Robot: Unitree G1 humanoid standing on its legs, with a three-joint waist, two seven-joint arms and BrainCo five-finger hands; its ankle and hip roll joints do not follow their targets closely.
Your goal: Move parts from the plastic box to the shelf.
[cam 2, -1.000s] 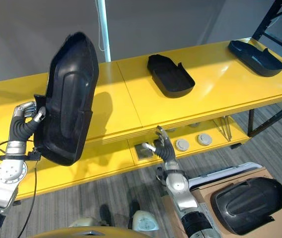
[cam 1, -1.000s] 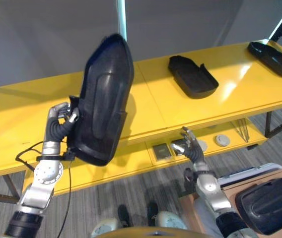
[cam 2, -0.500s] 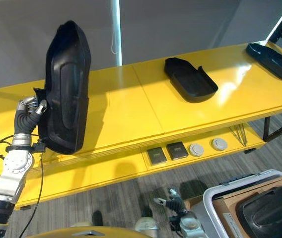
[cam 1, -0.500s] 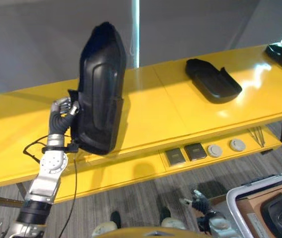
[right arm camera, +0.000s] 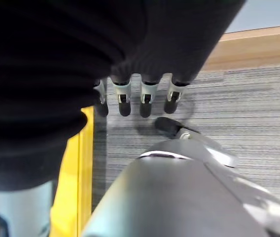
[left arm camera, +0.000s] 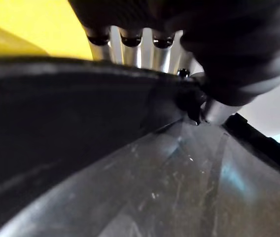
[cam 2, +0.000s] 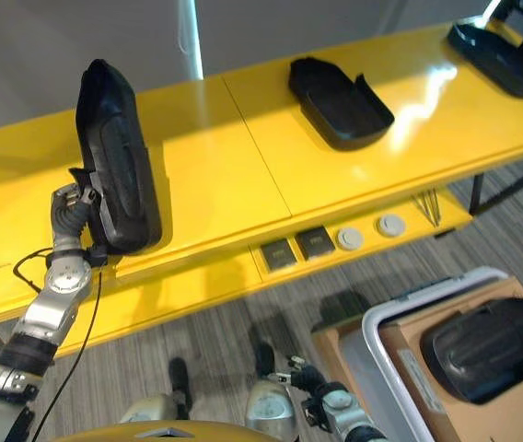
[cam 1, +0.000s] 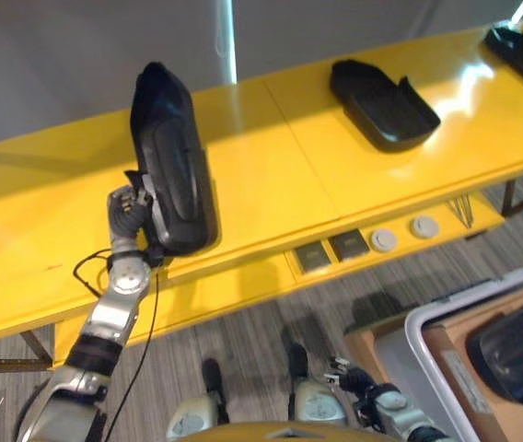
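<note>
Since a second ago my right hand (cam 2: 306, 379) has dropped from the lower shelf level to low near the floor, and my left arm has lowered the black part (cam 1: 171, 175) a little towards the shelf top. That right hand now hangs over grey carpet (right arm camera: 238, 108), its fingers (right arm camera: 124, 98) loosely bent and holding nothing in its wrist view.

Beside it on my right stands the plastic box (cam 2: 400, 318), pale-rimmed, with cardboard inside and another black moulded part (cam 2: 487, 345) lying in it.

My left hand (cam 1: 131, 204) is raised at the front edge of the yellow shelf (cam 1: 280, 175), fingers (left arm camera: 130, 47) curled round the rim of the black part, which is tilted on its long side across the shelf, at or just above the shelf surface; I cannot tell whether it touches. The wrist view shows the fingers behind the dark rim and the thumb on the inner face.

Below the top board, a lower yellow ledge (cam 1: 243, 285) carries two dark square pieces (cam 1: 330, 251) and two round grey discs (cam 1: 403, 233).

Farther along the shelf a second black part (cam 1: 381, 90) lies flat, well apart from the held one, with bare yellow board between them. A third part (cam 2: 501, 55) sits at the far right end. Behind is a grey wall (cam 1: 77, 55).
</note>
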